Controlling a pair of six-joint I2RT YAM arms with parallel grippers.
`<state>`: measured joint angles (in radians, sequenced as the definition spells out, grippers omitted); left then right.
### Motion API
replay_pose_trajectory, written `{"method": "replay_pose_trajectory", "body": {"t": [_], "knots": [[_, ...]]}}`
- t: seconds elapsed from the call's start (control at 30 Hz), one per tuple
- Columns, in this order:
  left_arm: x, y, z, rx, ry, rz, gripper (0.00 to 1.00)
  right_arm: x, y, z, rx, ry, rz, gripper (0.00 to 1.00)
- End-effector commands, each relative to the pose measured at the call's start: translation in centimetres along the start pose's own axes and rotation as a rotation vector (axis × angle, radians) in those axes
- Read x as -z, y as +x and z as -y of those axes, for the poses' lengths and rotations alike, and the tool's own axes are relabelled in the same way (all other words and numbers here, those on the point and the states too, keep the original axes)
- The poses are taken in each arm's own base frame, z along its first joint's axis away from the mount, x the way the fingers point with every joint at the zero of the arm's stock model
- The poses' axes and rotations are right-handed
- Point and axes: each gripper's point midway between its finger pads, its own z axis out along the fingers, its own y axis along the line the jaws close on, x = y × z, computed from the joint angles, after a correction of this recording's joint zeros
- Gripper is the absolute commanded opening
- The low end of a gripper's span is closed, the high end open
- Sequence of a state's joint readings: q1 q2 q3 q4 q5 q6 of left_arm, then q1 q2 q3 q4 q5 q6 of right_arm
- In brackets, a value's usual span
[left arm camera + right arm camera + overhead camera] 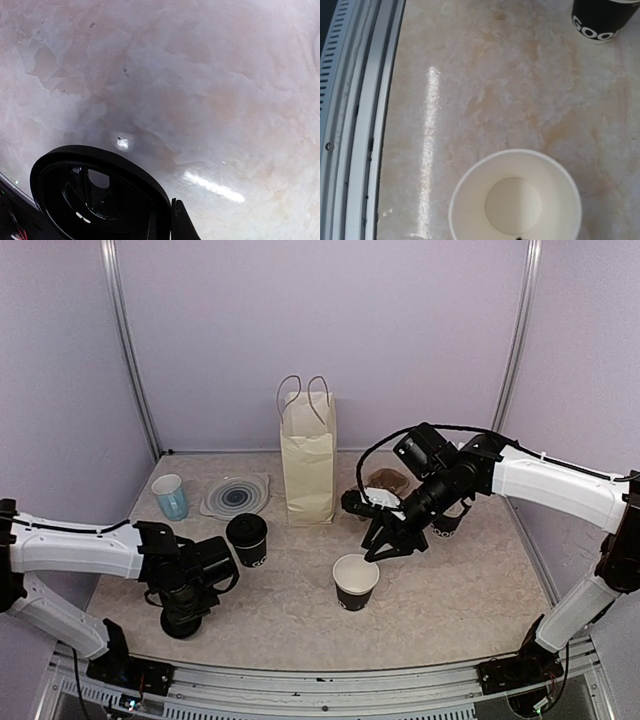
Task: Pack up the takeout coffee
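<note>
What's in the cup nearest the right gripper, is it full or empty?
Empty. The cup stands upright with no lid, and the right wrist view shows its bare white bottom.

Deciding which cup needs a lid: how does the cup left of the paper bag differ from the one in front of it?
The left cup wears a black lid; the front cup is open, its white inside showing. The left cup stands by the left arm; the front cup sits near the right claw. Both are upright black paper cups.
</note>
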<state>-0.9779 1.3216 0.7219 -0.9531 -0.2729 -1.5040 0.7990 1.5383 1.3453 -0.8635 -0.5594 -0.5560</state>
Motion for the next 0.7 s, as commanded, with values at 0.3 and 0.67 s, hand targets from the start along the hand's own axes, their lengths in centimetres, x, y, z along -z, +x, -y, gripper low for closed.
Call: {"method": "replay_pose_trajectory", "body": {"t": [0.3, 0.67], "knots": [[22.5, 0.6, 16.6, -0.336, 0.721, -0.015, 0.0, 8.5, -7.9, 1.5, 0.095, 0.127, 0.289, 0.39], [32.3, -0.7, 21.5, -0.374, 1.558, 0.122, 0.0, 11.8, -11.8, -0.2, 0.217, 0.114, 0.54, 0.99]]}}
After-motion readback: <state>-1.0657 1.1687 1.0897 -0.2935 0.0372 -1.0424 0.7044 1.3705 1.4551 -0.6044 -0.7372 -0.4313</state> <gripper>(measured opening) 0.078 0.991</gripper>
